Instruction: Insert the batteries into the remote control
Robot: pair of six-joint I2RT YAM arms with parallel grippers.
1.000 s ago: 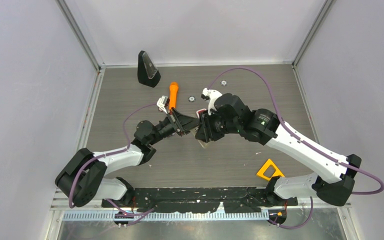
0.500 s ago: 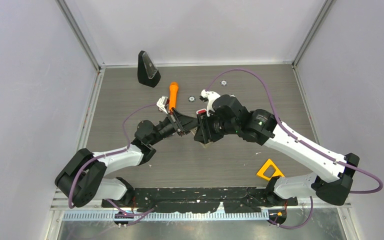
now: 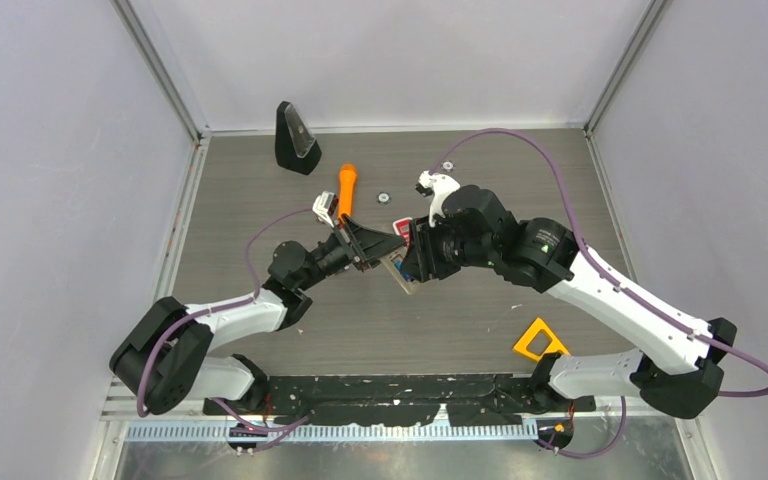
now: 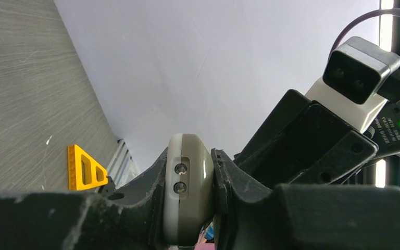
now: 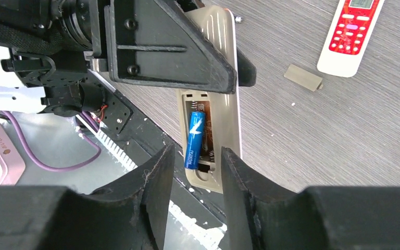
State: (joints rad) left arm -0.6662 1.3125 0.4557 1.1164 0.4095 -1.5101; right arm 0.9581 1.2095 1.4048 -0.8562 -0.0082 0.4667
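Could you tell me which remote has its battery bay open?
The beige remote in the left hand, with a blue battery inside; the red-and-white remote lies face up.

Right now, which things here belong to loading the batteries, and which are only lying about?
For the job: pale remote, held with its back open; blue battery inside it; probably the small grey cover.
Lying about: red remote, orange tool, black wedge, yellow triangle, small silver disc.
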